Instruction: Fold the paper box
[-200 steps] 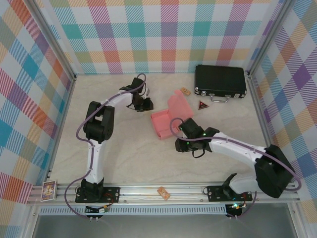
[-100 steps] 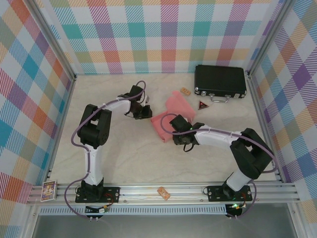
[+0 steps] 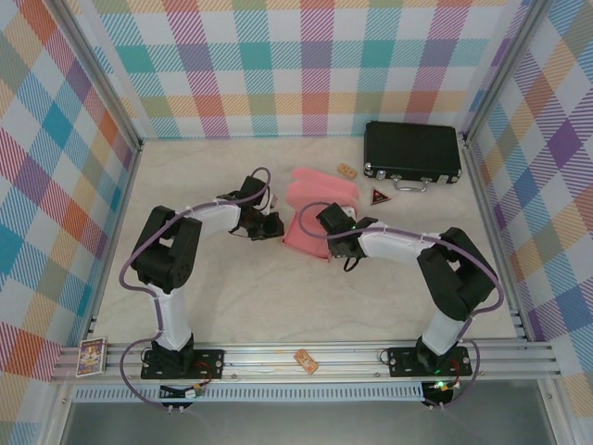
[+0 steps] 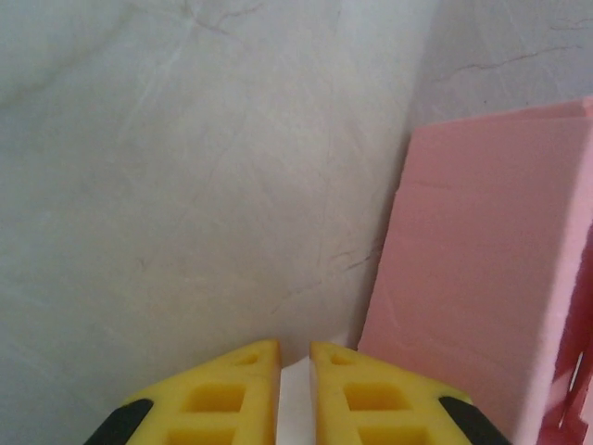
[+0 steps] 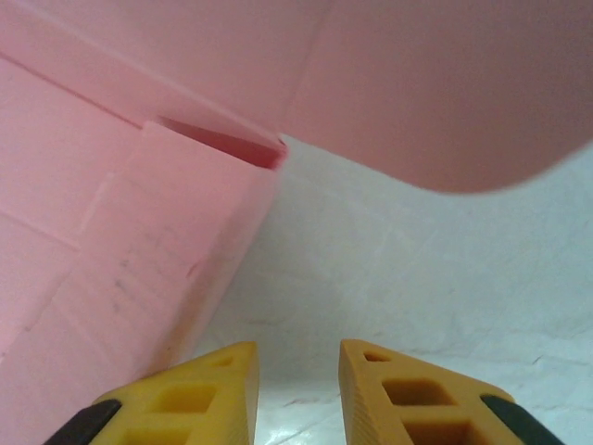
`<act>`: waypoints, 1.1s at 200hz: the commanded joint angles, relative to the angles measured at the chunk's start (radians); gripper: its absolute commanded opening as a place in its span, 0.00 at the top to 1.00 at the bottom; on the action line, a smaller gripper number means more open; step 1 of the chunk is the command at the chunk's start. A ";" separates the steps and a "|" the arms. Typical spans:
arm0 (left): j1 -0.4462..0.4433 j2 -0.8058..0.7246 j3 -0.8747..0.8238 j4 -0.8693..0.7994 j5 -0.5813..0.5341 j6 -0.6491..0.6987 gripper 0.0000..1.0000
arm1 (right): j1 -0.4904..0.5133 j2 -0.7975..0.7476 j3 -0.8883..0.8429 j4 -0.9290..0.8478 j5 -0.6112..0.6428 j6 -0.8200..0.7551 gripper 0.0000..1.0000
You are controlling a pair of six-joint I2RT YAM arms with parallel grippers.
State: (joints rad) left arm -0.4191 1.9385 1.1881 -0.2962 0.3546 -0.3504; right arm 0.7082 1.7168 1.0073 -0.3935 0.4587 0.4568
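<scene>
Scene: I am looking down on a pale marbled table (image 3: 241,297) boxed in by bright plaid walls (image 3: 278,65), with both arms reaching toward the middle of the frame.
Paper box: the salmon-pink paper box (image 3: 301,232) sits at the centre of the overhead view, between my two grippers. It is partly formed, and a rounded pink lid flap (image 3: 320,188) stands up and curls over at its upper side.
Left gripper: my left gripper (image 3: 275,225) is low on the table just left of the box. In its own camera the yellow fingers (image 4: 236,394) at the bottom edge stand a thin gap apart, and I see bare table between them, so it holds nothing (image 4: 295,371). A flat pink wall of the box (image 4: 482,269) fills the right of that frame, its lower corner just beside the right-hand finger.
Right gripper: my right gripper (image 3: 321,215) is at the box's right side, under the lid flap. In its camera the jaws are clearly apart and empty (image 5: 298,362), with table between them. The box wall (image 5: 139,241) runs down the left of that frame to the left-hand finger (image 5: 195,389); I cannot tell whether they touch. The flap (image 5: 445,93) hangs across the top.
Other things: a black case with a handle (image 3: 412,151) lies at the upper right, well apart from the box.
</scene>
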 commanded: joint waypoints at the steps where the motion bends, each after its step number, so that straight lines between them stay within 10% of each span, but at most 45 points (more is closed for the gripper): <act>1: -0.052 -0.013 -0.053 -0.031 0.048 -0.047 0.83 | -0.007 0.034 0.022 0.007 0.005 -0.082 0.69; 61: -0.117 -0.037 -0.109 0.048 0.050 -0.121 0.83 | -0.072 -0.010 0.007 0.017 -0.019 -0.144 0.68; 220: -0.144 -0.103 -0.167 0.089 -0.079 -0.203 0.84 | -0.306 -0.192 -0.082 0.065 -0.557 -0.021 0.52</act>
State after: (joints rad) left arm -0.5468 1.8591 1.0492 -0.1505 0.2939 -0.5385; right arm 0.4179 1.5074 0.9234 -0.3756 0.0338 0.3775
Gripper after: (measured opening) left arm 0.166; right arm 0.462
